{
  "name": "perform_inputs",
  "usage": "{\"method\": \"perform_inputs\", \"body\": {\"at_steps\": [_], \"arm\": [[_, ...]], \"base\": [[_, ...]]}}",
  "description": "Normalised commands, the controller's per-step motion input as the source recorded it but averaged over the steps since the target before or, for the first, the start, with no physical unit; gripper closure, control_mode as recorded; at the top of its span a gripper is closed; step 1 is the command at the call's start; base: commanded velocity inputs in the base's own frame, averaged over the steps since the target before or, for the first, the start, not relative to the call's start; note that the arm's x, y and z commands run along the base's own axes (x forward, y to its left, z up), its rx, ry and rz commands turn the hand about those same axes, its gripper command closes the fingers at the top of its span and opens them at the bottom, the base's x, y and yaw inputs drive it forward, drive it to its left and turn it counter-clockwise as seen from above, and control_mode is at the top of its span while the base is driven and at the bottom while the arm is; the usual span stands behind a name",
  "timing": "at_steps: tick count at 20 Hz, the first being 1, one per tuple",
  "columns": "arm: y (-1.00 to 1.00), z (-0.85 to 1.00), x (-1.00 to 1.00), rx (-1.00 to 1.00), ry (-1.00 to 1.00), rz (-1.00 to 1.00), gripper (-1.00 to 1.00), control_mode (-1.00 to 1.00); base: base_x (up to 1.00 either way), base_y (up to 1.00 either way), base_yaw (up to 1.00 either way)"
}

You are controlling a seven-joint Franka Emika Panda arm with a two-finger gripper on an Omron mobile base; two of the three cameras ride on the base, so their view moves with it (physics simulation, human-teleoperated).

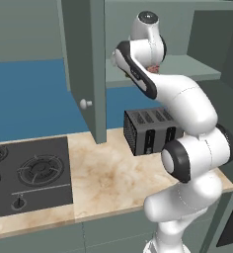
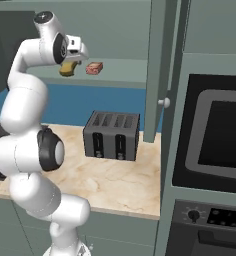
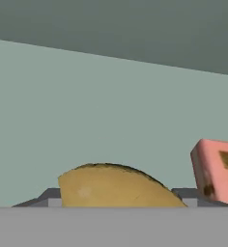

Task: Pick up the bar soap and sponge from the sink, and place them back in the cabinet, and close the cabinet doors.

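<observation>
- Two blocks are at the cabinet [image 2: 140,30] shelf [image 2: 125,74]: the soap [image 2: 94,68] lies on it, and the sponge [image 2: 67,69] is just beside the soap, on the arm's side.
- Hand [image 2: 70,64]: raised to shelf level at the open cabinet, pinching the sponge. The hand view shows the sponge [image 3: 117,187] sitting between the two dark tips at the bottom edge.
- Sponge: mustard-yellow. Whether its underside touches the shelf cannot be told from these views.
- Soap: pinkish-red with a paler face, apart from the hand. In the hand view the soap [image 3: 216,170] sits to one side of the sponge, not touching it.
- Cabinet doors: both stand open. One door [image 1: 86,64] hangs left of the shelf with its round knob [image 1: 85,104] near the lower edge; the other door [image 2: 159,70] hangs right of the shelf, its knob [image 2: 164,102] also low.
- Toaster [image 2: 112,135]: dark, four slots, stands on the marble surface [image 2: 125,182] directly below the shelf.
- Stove [image 1: 24,173]: black burners set into the surface, well left of the cabinet.
- Oven [image 2: 210,150]: black-fronted, built into the tall unit just right of the cabinet.
- Wall below the cabinet: blue.
</observation>
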Motion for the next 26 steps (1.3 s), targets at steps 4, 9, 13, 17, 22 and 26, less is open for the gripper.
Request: {"method": "perform_inputs", "body": {"at_steps": [4, 9, 13, 17, 22, 26], "arm": [[0.0, -0.05, 0.31, 0.0, -0.03, 0.0, 1.0, -1.0], [0.0, 0.0, 0.41, 0.0, 0.0, 0.0, 1.0, -1.0], [0.0, 0.0, 0.29, 0.0, 0.0, 0.0, 1.0, -1.0], [0.03, 0.0, 0.28, 0.0, 0.0, 0.0, 1.0, -1.0], [0.0, -0.07, 0.23, 0.0, 0.0, 0.0, 1.0, -1.0], [0.0, -0.16, 0.18, 0.0, 0.0, 0.0, 1.0, -1.0]], "base": [[0.0, 0.0, 0.0], [0.0, 0.0, 0.0], [0.0, 0.0, 0.0], [0.0, 0.0, 0.0], [0.0, 0.0, 0.0], [0.0, 0.0, 0.0]]}}
